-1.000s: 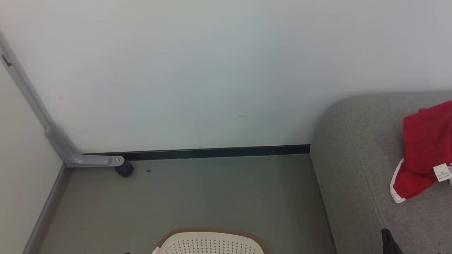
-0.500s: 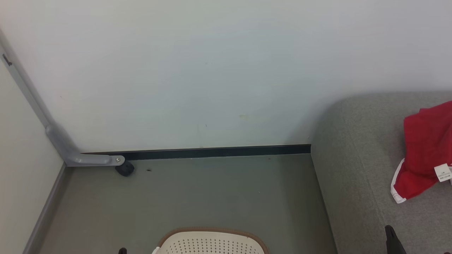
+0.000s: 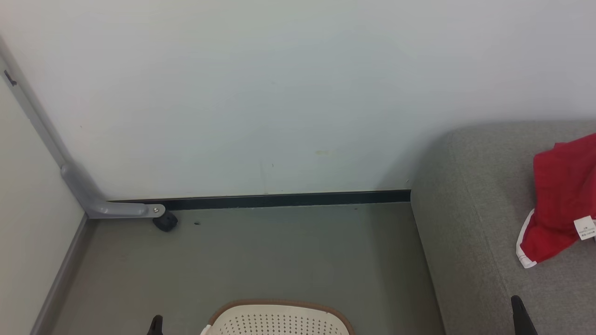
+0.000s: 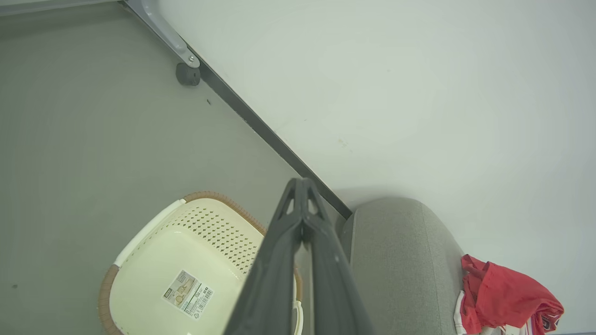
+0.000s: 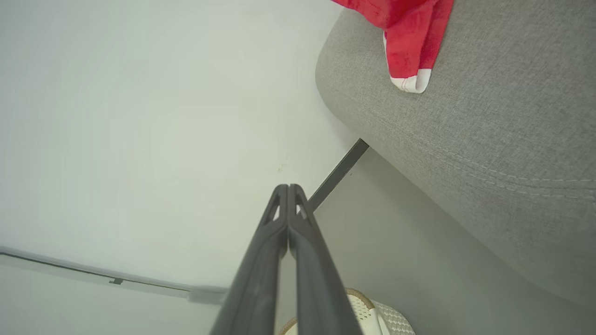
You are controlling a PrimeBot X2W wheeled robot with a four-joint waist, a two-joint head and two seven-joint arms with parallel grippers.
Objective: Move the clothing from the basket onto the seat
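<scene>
Red clothing [image 3: 561, 200] with white trim and a small white label lies on the grey seat [image 3: 475, 223] at the right. The cream basket [image 3: 279, 318] with its brown rim stands on the floor at the bottom centre. In the left wrist view the basket [image 4: 219, 228] has a bare bottom with one paper sticker. My left gripper [image 4: 302, 186] is shut and empty; its tip [image 3: 156, 324] peeks up left of the basket. My right gripper [image 5: 287, 190] is shut and empty, with its tip [image 3: 519, 316] over the seat's front. Clothing [image 5: 409, 42] lies beyond it.
A pale wall with a black baseboard [image 3: 279, 201] stands behind the grey floor. A grey metal leg with a black caster [image 3: 165, 222] sits in the left corner beside a side panel. Open floor lies between basket, wall and seat.
My left gripper's tip has risen into the head view at the bottom left. The right gripper's tip has slid slightly right. Clothing and basket stay put.
</scene>
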